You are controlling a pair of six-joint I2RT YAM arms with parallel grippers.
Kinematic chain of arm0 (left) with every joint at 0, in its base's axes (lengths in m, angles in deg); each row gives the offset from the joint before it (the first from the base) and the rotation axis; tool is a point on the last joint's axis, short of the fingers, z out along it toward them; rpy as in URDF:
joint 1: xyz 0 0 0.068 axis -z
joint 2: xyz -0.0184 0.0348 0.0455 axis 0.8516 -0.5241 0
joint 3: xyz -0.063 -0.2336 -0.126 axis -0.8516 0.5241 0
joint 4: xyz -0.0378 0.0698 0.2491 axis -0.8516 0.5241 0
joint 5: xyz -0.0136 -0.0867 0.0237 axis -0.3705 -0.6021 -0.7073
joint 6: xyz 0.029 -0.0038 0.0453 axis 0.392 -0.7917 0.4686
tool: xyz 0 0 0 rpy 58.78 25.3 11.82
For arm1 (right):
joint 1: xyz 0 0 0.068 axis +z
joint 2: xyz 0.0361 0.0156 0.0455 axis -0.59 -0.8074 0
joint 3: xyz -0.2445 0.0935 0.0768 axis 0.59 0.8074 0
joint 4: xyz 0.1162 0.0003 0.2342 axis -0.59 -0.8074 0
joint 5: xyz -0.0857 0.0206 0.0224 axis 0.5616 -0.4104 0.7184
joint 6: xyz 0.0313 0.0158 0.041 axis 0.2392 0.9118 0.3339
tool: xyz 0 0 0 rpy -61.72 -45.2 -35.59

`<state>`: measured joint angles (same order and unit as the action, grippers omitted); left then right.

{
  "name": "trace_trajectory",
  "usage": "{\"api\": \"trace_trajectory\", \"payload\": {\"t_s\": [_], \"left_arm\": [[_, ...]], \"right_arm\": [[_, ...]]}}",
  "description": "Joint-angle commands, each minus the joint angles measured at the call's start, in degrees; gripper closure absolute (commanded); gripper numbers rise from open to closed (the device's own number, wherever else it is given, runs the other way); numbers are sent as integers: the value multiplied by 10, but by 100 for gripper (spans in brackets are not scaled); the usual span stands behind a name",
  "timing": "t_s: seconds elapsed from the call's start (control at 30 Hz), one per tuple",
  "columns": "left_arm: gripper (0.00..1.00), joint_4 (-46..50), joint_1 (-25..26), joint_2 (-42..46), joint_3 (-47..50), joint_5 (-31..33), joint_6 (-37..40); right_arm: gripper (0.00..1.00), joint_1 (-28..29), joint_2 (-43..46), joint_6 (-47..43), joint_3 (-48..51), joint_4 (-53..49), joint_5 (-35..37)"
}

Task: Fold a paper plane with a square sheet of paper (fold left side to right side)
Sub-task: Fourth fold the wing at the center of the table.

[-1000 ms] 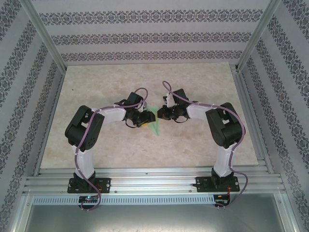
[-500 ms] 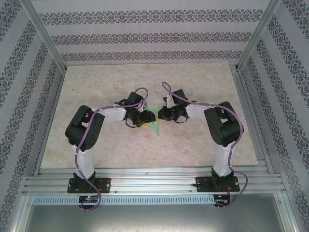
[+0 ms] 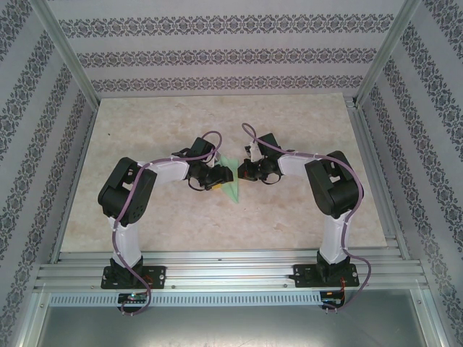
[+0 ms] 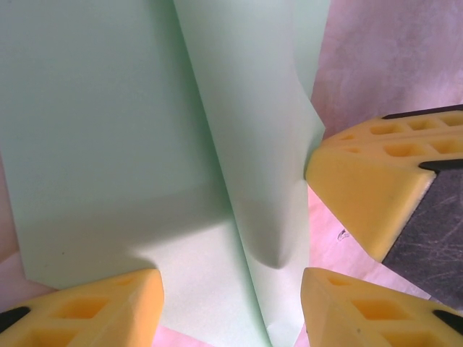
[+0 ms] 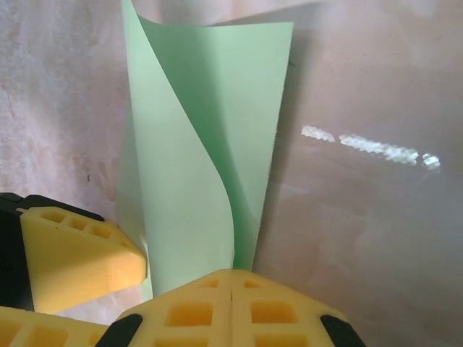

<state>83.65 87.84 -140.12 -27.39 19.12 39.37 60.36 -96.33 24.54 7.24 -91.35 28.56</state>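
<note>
Marble table (image 3: pixel 145 130) — one paper sheet (image 3: pixel 231 186), two grippers (image 3: pixel 218 178) (image 3: pixel 243 172).

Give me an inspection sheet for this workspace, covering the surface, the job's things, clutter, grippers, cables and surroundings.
Surface: beige marbled tabletop, with a glare patch in the right wrist view.
Job's things: light green paper sheet, partly folded, one flap curled up off the table.
Clutter: nothing seen.
Grippers: left gripper open, fingers either side of the sheet; right gripper shut, apparently pinching the raised flap's edge.
Cables: purple cables run along both arms and loop above the wrists.
Surroundings: patterned walls; aluminium frame at the near edge.
</note>
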Motion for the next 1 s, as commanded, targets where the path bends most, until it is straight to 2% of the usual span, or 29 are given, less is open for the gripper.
{"api": "trace_trajectory", "payload": {"t_s": [0.0,0.97], "left_arm": [[43,26,9,-48,9,46,6],[43,28,11,-53,7,44,6]], "right_arm": [[100,-3,-15,-14,-13,-6,12],[100,4,14,-9,-19,1,-1]]}}
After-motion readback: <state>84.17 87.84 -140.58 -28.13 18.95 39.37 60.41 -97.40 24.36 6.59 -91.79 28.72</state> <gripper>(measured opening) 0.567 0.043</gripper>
